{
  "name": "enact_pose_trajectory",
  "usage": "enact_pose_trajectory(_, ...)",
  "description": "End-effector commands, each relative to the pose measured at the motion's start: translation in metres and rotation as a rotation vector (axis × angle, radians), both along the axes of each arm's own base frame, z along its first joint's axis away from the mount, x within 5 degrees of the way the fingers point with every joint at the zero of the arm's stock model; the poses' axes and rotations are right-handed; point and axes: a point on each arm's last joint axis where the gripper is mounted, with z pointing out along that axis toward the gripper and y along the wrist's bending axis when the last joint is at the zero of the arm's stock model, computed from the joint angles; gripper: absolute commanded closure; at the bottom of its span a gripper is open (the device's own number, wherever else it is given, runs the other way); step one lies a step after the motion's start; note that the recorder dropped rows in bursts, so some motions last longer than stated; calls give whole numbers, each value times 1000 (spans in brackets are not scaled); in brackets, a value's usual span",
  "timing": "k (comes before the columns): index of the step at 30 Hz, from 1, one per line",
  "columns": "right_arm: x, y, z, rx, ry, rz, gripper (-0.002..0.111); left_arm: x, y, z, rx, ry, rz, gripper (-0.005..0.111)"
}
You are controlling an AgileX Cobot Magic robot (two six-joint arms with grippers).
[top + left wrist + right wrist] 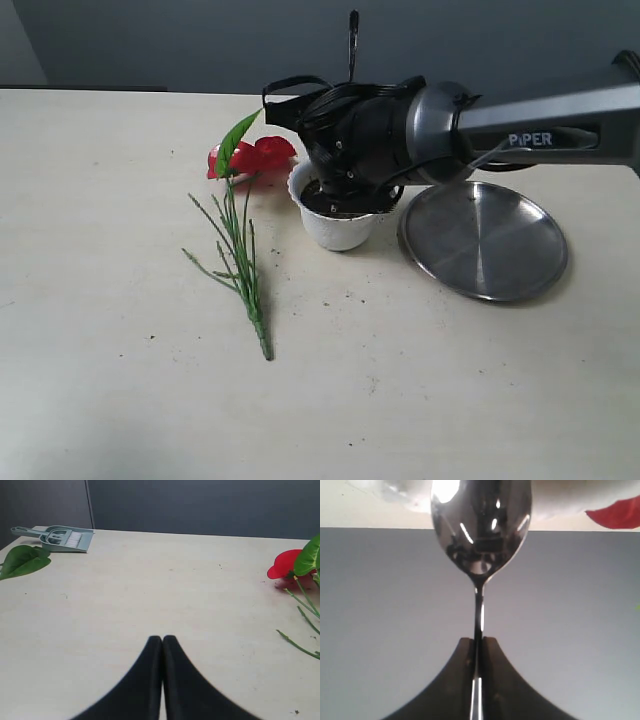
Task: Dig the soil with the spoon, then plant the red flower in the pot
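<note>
The white scalloped pot (335, 230) stands mid-table with dark soil (328, 203) inside. My right gripper (345, 180) hangs directly over it, tilted closer to level than upright, and hides most of the soil. In the right wrist view this gripper (478, 639) is shut on the thin handle of the shiny spoon (481, 525), whose bowl reaches toward the blurred pot rim (555, 502). The red flower (262, 155) lies flat just left of the pot, its green stems (242, 265) trailing toward the front. The left wrist view shows the flower (286, 564) too. My left gripper (162, 638) is shut and empty above bare table.
A round steel plate (483, 240) lies right of the pot, almost touching it. A green dustpan with a brush (60, 537) and a loose green leaf (22, 561) lie at the table's far side. Soil crumbs (350, 295) dot the table near the pot.
</note>
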Motion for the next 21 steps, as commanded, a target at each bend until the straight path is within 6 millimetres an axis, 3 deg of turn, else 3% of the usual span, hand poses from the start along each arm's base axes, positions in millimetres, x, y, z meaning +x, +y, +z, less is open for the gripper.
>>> enact_pose_trajectory(1,1,1,7,-19,-35,44,109,0,0,-1,1,-6,1,107)
enact_pose_trajectory(12,23,-11,2,-58,-52,108,109,0,0,-1,1,-6,1,107)
enact_pose_trajectory(21,21,-5,-4,-22,-6,172,109,0,0,-1,1,-6,1,107)
